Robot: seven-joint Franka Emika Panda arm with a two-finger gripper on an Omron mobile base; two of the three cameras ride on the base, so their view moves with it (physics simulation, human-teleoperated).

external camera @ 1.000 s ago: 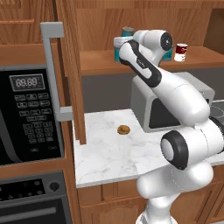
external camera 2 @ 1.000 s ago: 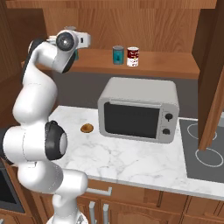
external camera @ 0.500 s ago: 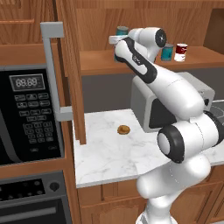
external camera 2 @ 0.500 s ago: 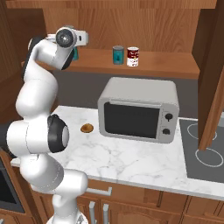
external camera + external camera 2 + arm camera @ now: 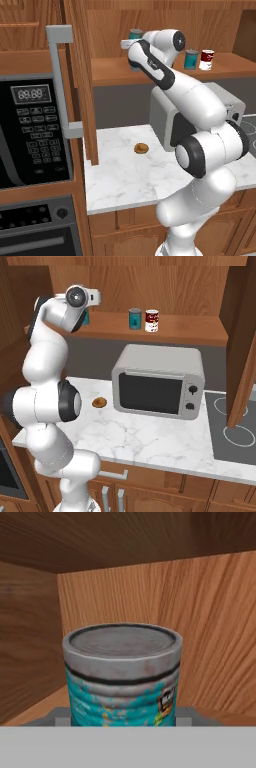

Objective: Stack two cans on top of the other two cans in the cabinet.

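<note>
Teal and silver, a can (image 5: 122,674) sits right in front of the hand camera, and the gripper (image 5: 131,50) is clamped on it at the left end of the cabinet's shelf (image 5: 112,75). In the left base view its top (image 5: 135,34) pokes out above the wrist; whether its base rests on the plank or hangs just clear is hard to tell, since the arm covers it. The side wall stands near on the hand view's left and the back panel lies behind, with open air above up to the cabinet roof.

Further right along the shelf another teal can (image 5: 134,319) and the red and white can (image 5: 151,321) stand upright just beside each other, well apart from the held one, with bare plank between. The tall door (image 5: 82,85) stands open, its grey bar handle (image 5: 61,80) to the arm's left. Below, a silver microwave (image 5: 160,381) sits on the marble counter (image 5: 145,441), and a small brown lump (image 5: 99,402) lies beside it.
</note>
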